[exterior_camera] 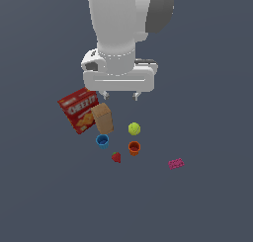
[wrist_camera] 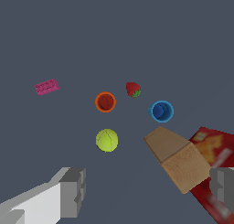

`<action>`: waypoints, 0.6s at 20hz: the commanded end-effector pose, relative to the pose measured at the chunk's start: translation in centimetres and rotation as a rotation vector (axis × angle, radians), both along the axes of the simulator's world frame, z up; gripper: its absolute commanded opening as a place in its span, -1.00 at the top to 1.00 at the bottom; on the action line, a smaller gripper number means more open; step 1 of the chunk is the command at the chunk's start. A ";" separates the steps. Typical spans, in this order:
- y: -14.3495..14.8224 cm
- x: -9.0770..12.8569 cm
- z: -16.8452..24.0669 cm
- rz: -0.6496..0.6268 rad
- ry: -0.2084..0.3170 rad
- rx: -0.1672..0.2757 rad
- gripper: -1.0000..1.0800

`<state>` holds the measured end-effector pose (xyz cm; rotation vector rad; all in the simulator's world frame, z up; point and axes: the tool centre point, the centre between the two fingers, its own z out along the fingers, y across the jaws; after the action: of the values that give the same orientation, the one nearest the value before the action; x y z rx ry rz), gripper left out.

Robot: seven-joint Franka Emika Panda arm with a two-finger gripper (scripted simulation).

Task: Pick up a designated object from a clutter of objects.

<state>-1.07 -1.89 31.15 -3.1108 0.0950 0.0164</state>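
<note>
Nothing grasped: end effector [exterior_camera: 119, 95] is held spread and empty above the tennis ball [exterior_camera: 134, 129] (orange cup [exterior_camera: 134, 147] at its 6 o'clock); descent and lift remain.

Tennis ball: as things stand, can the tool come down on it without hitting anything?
Probably yes. The ball lies uncovered, apart from the orange cup and the tan carton. The tool hangs open above the clutter; the carton is the nearest tall thing, so it may crowd one finger.
</note>
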 end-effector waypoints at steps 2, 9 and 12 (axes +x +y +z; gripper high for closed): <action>0.0 0.0 0.0 0.000 0.000 0.000 -0.92; -1.7 -0.3 0.1 0.009 0.003 -0.008 -0.92; -2.0 -0.4 0.0 0.012 0.003 -0.010 -0.92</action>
<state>-1.42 -3.77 31.20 -3.1203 0.0810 0.0205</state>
